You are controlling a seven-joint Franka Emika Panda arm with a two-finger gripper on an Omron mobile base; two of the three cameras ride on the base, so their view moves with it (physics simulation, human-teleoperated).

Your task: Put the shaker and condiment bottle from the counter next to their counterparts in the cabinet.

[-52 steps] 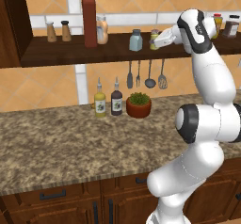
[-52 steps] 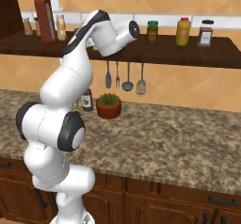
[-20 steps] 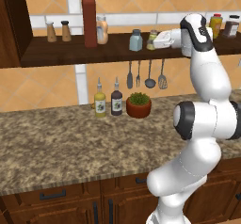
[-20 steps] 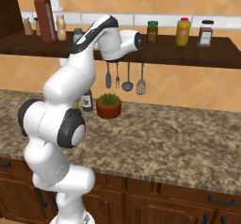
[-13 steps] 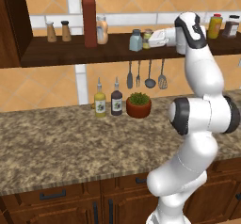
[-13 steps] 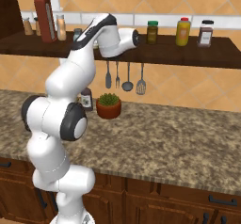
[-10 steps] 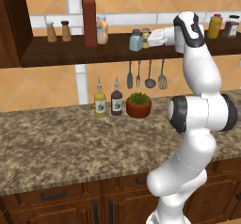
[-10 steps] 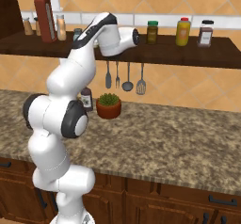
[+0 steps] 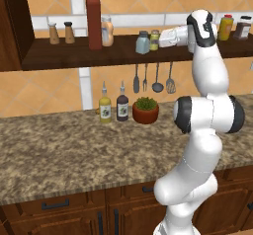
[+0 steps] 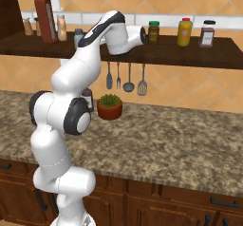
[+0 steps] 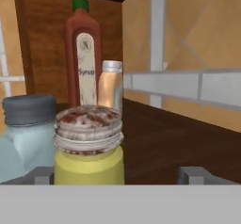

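Gripper (image 11: 117, 175) stands released, fingers wide around the small yellow-green shaker (image 11: 88, 148), set beside its pale blue-grey counterpart shaker (image 11: 26, 133) on the dark wooden cabinet shelf (image 11: 179, 143).

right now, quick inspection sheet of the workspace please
surface: speckled granite counter, bare in front; long dark brown wooden shelf above it.
job's things: tiny yellow-green shaker stands on the shelf beside the pale blue-grey shaker; tall red bottle stands next to the squat peach bottle.
clutter: two brown shakers; yellow and dark nozzle bottles; potted plant; hanging utensils; three jars further along the shelf.
hand: hand open, fingers either side of the yellow-green shaker.
cables: nothing seen.
surroundings: tan tiled wall, wooden drawers below.
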